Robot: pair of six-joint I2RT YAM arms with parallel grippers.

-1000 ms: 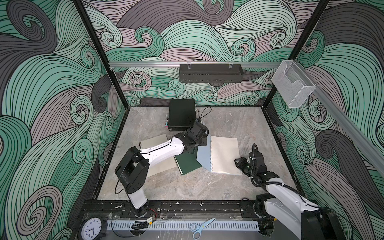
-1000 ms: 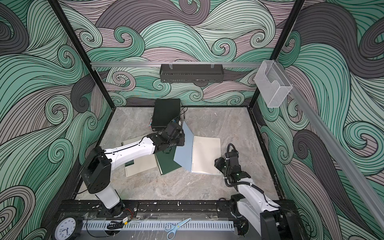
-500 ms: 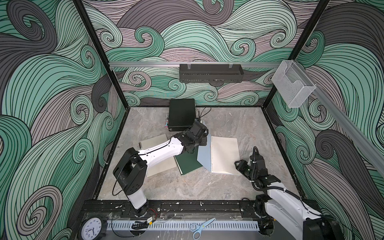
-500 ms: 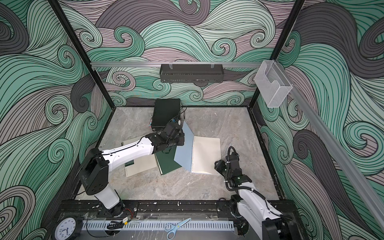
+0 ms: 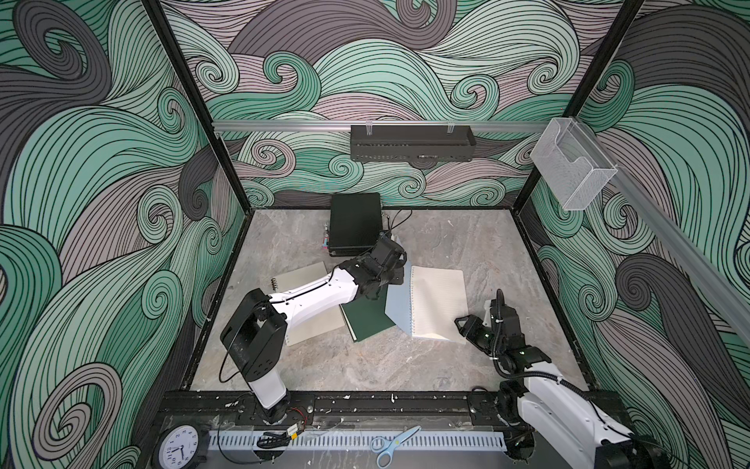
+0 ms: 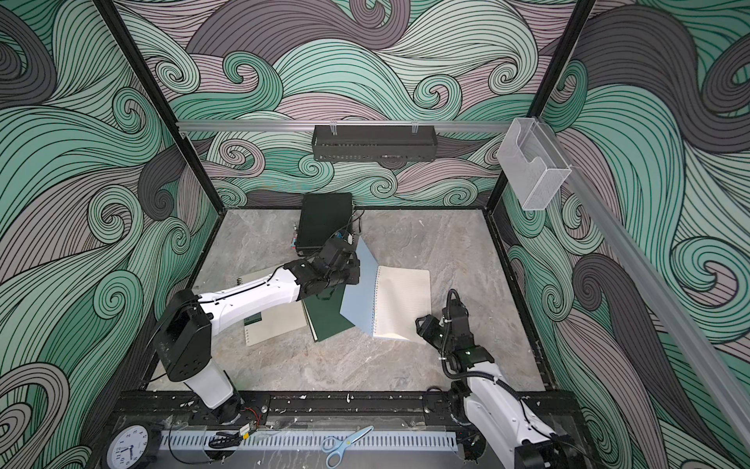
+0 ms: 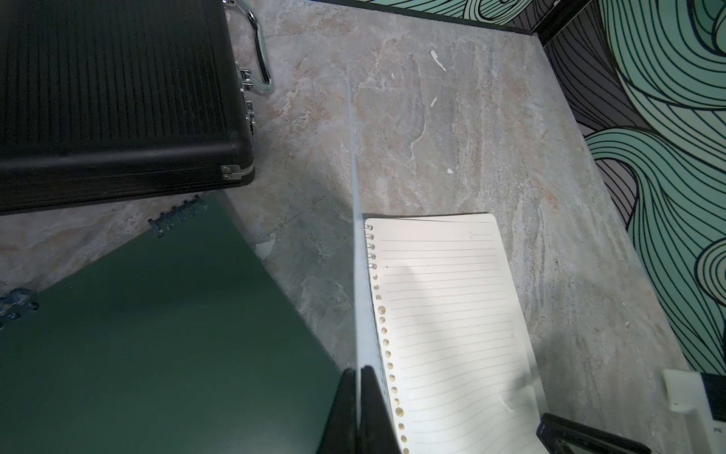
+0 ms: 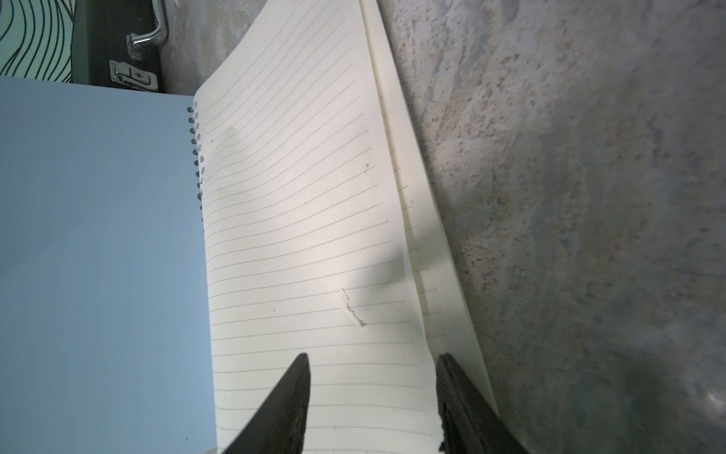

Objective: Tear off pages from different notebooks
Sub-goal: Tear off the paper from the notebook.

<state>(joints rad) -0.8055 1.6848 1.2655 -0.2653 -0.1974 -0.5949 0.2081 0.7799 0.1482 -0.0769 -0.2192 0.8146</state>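
The light blue notebook point(image 5: 436, 300) lies open at mid-table, its cream lined top page point(image 8: 298, 220) bulging up with a small tear. My left gripper point(image 7: 359, 369) is shut on its blue cover point(image 6: 359, 292) and holds it raised on edge beside the spiral. At the page's near right corner my right gripper point(image 8: 372, 357) is open, one finger over the page and the other at its outer edge. The dark green notebook point(image 5: 367, 320) lies left of the blue one. The beige notebook point(image 6: 276, 329) lies partly under my left arm.
A black hard case point(image 5: 355, 229) with metal latches stands at the back by the wall, close behind my left gripper. Scissors point(image 5: 391, 444) and a clock point(image 5: 180, 448) lie on the front rail. A clear holder point(image 5: 572, 170) hangs on the right wall.
My right gripper's jaws have spread wider at the page corner and its arm has shifted slightly. The left gripper keeps its hold on the raised blue cover.
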